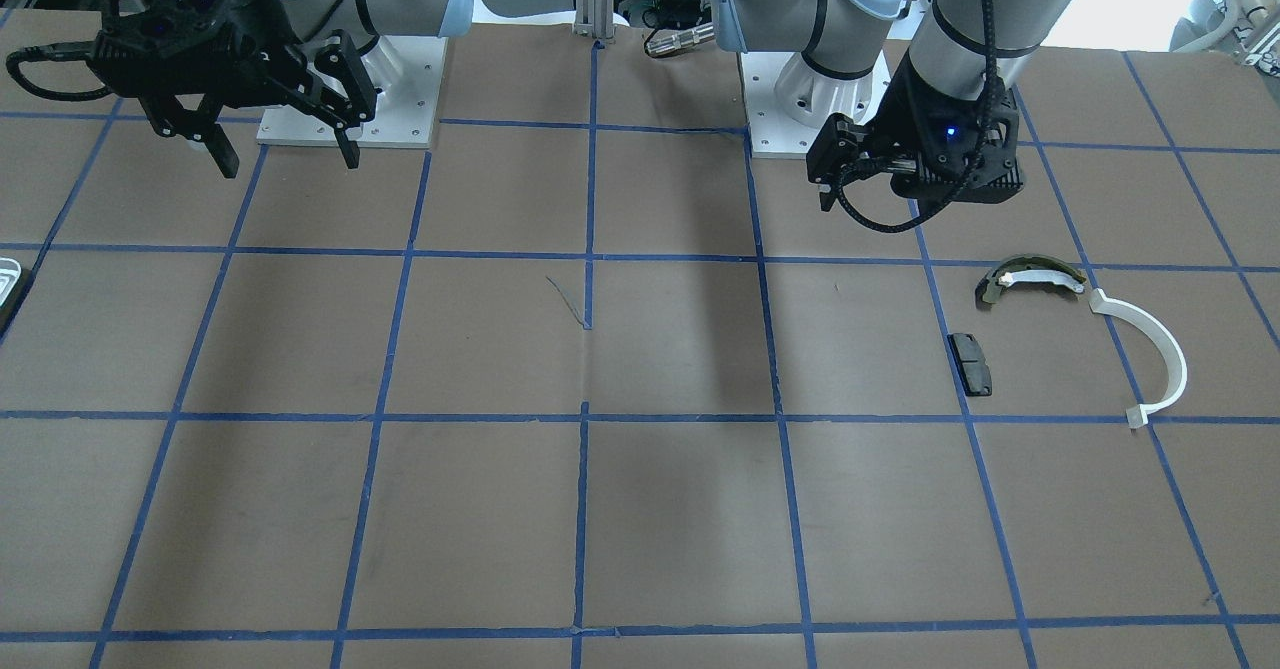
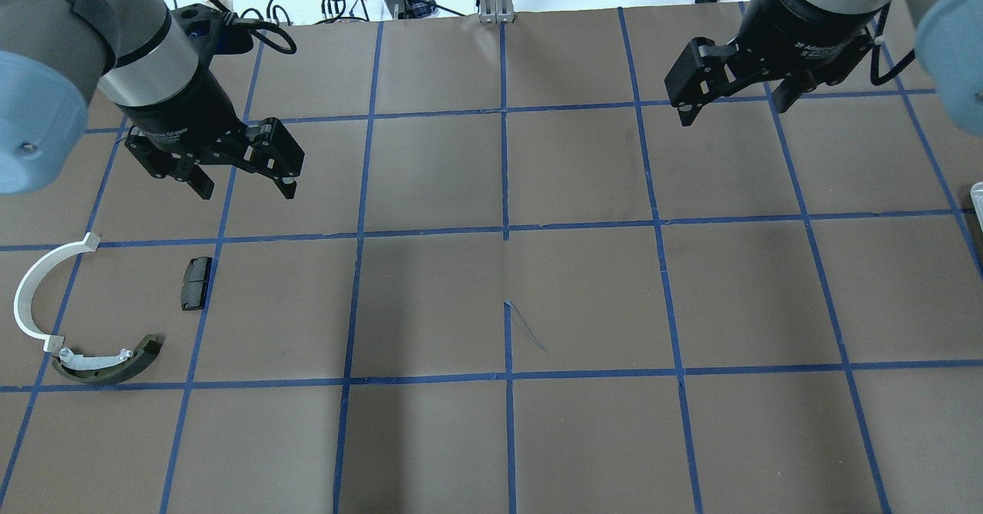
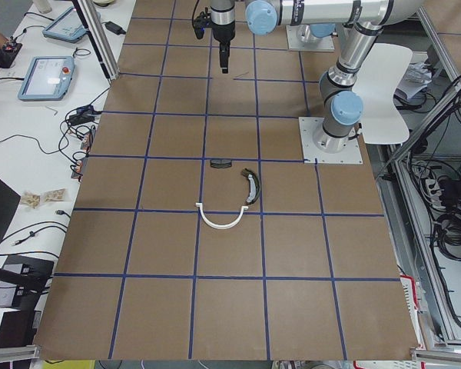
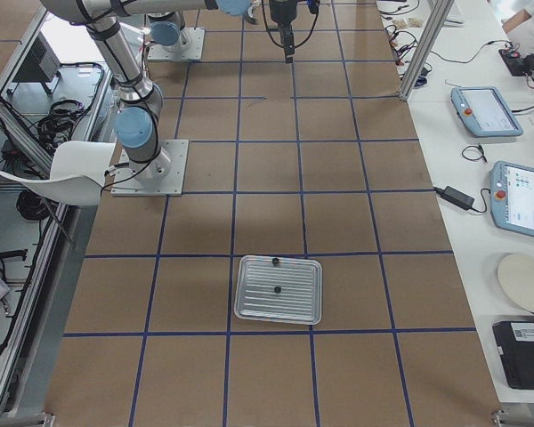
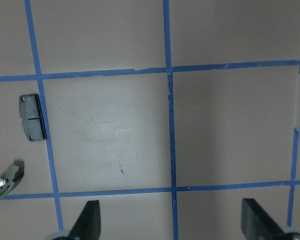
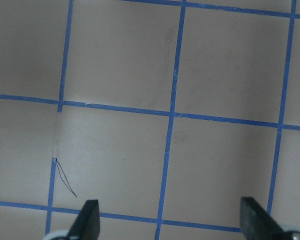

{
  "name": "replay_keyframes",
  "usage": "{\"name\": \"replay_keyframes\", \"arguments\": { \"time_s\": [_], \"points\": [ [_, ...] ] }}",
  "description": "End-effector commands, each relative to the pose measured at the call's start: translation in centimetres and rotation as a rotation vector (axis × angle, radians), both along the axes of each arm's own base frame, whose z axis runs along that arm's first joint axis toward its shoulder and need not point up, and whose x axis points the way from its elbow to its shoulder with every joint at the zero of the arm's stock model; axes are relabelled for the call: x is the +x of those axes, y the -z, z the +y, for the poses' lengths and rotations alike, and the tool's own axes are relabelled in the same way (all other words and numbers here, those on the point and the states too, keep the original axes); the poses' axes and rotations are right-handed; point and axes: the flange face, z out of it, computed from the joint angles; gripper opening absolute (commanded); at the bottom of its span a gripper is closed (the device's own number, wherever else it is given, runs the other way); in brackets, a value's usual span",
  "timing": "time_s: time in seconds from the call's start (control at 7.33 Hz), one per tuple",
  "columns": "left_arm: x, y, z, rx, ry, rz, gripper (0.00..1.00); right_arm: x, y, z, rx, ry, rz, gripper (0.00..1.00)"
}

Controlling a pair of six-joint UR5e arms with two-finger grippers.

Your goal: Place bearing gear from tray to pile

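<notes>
Left gripper [image 2: 246, 189] and right gripper [image 2: 733, 108] hang empty, jaws apart. Gears [image 4: 277, 289] in the tray [image 4: 249, 307] are tiny; a loose pinch may drop one short of the pile [image 2: 196, 293].

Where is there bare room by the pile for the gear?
Bare: the patch between black pad, white arc and brake shoe, and the table beyond the pad toward the middle. Crowded where arc and shoe ends come close.
</notes>
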Motion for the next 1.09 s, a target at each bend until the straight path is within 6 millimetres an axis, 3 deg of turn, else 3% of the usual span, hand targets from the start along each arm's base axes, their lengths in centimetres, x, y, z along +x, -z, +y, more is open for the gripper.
{"name": "replay_keyframes", "arguments": {
  "time_s": [0.0,0.14,0.27,0.41,0.55,0.82,0.95],
  "points": [
    [0.0,0.1,-0.1,0.0,0.0,-0.001,1.0,0.1,0.0,-0.1,-0.003,-0.005,-0.008,1.0],
    [0.0,0.1,-0.1,0.002,0.0,-0.001,1.0,-0.2,0.2,-0.4,-0.003,0.002,-0.002,1.0],
    [0.0,0.2,-0.2,0.003,0.0,-0.001,1.0,-1.8,0.5,-1.0,0.004,0.008,0.023,1.0],
    [0.0,0.3,-0.2,0.006,0.0,0.0,1.0,-5.8,0.7,-1.8,0.009,-0.012,0.05,1.0],
    [0.0,0.1,-0.1,0.002,0.0,-0.001,1.0,-11.1,0.9,-2.6,0.015,0.011,0.048,1.0],
    [-0.3,-0.2,0.1,-0.01,0.0,0.022,1.0,-20.8,4.8,-5.1,0.085,-0.017,0.044,1.0],
    [-0.3,-0.1,-0.1,-0.015,-0.001,0.021,1.0,-25.8,6.2,-5.1,0.111,0.002,0.034,1.0]
  ]
}}
